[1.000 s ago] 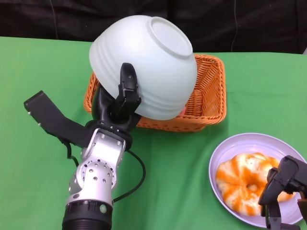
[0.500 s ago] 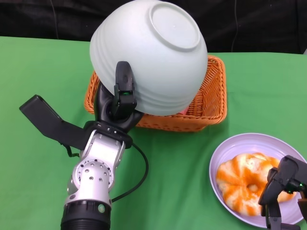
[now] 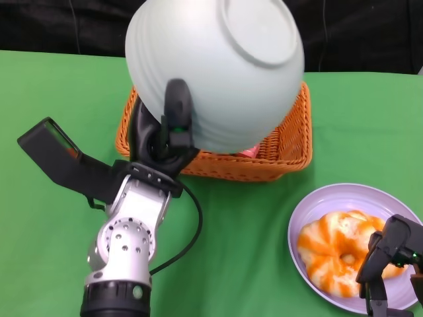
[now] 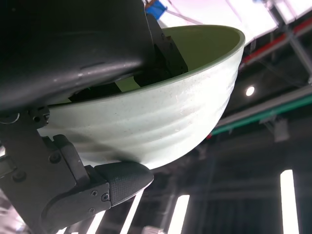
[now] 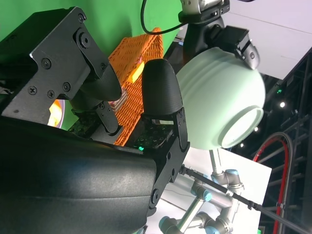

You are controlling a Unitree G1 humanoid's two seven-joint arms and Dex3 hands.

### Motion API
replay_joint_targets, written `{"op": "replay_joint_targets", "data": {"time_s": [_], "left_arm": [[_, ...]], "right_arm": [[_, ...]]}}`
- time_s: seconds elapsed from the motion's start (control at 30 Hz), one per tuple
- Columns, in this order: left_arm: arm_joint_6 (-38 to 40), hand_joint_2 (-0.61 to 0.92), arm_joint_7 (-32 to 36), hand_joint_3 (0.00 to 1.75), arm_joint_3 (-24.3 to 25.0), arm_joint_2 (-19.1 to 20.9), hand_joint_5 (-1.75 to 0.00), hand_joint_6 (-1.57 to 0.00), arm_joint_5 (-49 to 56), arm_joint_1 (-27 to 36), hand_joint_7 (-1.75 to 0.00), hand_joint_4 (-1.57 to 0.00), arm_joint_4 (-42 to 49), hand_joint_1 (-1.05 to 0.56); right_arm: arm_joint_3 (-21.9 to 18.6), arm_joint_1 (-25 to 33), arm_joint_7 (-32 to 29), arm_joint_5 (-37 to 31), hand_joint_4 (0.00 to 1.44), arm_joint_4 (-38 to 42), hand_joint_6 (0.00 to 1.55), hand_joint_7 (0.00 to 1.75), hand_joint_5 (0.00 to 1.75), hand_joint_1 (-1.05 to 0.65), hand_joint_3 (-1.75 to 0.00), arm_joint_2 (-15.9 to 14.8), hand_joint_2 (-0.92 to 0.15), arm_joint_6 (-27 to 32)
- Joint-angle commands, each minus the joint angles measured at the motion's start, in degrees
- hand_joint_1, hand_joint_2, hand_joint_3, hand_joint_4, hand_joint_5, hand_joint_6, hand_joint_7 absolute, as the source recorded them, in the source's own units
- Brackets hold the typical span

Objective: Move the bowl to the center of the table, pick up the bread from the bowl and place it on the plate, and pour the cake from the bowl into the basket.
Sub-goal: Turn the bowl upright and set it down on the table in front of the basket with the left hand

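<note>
Seen from the head: pale green ribbed bowl (image 3: 215,69) gripped at its rim by the left hand (image 3: 164,135), tipped almost upside down with its round foot ring facing up, held above the orange wicker basket (image 3: 291,142) on the green table (image 3: 218,238). Inside the basket, just below the bowl's edge, a small pink bit showing, too little visible to name. Lower right, a lavender plate (image 3: 310,211) carrying the orange-and-white twisted bread (image 3: 330,247), with the right hand (image 3: 390,257) held well above the table beside it, fingers hanging over the plate's near edge; not touching the bread, cannot tell how far spread. From the right wrist: black shell and fingers (image 5: 161,92) of that hand filling the foreground, nothing visibly between them, though closure not clear; beyond, the basket (image 5: 134,83) with a yellow piece at its rim, and the bowl (image 5: 219,97) tilted above it in the left hand (image 5: 229,36), mouth turned away and down, ridges running round its side. From the left wrist: bowl (image 4: 161,122) clamped, rim pinched between a finger (image 4: 117,180) outside the ribbed wall and others inside; matte, faintly speckled surface.
</note>
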Motion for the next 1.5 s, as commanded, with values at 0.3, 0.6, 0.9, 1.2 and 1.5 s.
{"op": "replay_joint_targets", "data": {"time_s": [0.3, 0.6, 0.9, 1.2, 1.5], "left_arm": [[-4.93, 0.33, -3.50, 1.60, -2.60, 8.15, -1.75, -0.86, 11.07, 5.73, -1.75, -1.05, -9.03, -0.25], [-15.05, 0.33, -2.36, 1.46, -7.87, 16.22, -1.75, -0.94, 29.01, 12.70, -1.66, -1.07, -17.01, -0.16], [-25.15, 0.34, -0.55, 1.47, -10.97, 21.77, -1.75, -0.95, 41.01, 19.09, -1.62, -1.06, -21.03, -0.08], [-41.56, 0.18, 6.16, 1.71, -14.14, 26.35, -1.75, -0.88, 59.71, 24.27, -1.74, -1.04, -21.47, -0.13], [-50.69, 0.14, 13.20, 1.70, -14.65, 30.47, -1.75, -0.83, 71.31, 26.37, -1.75, -1.02, -21.36, -0.22]], "right_arm": [[-0.25, 0.19, -0.12, 0.43, 0.94, -0.09, 0.77, 1.62, 1.75, 0.11, -1.67, -0.55, -0.29, 0.00], [-0.34, 0.09, 0.00, 0.78, 0.94, -0.11, 0.77, 1.62, 1.75, 0.11, -1.68, -0.63, -0.29, 0.11], [-0.18, -0.04, 0.28, 1.11, 0.93, -0.32, 0.77, 1.62, 1.75, 0.12, -1.69, -0.73, -0.30, 0.58], [-0.06, 0.05, 0.77, 1.67, 0.93, -0.51, 0.77, 1.62, 1.75, 0.11, -1.67, -0.88, -0.31, 1.07], [-0.07, -0.13, 0.77, 1.52, 0.91, -0.30, 0.76, 1.62, 1.75, 0.11, -1.66, -0.72, -0.31, 0.75]]}}
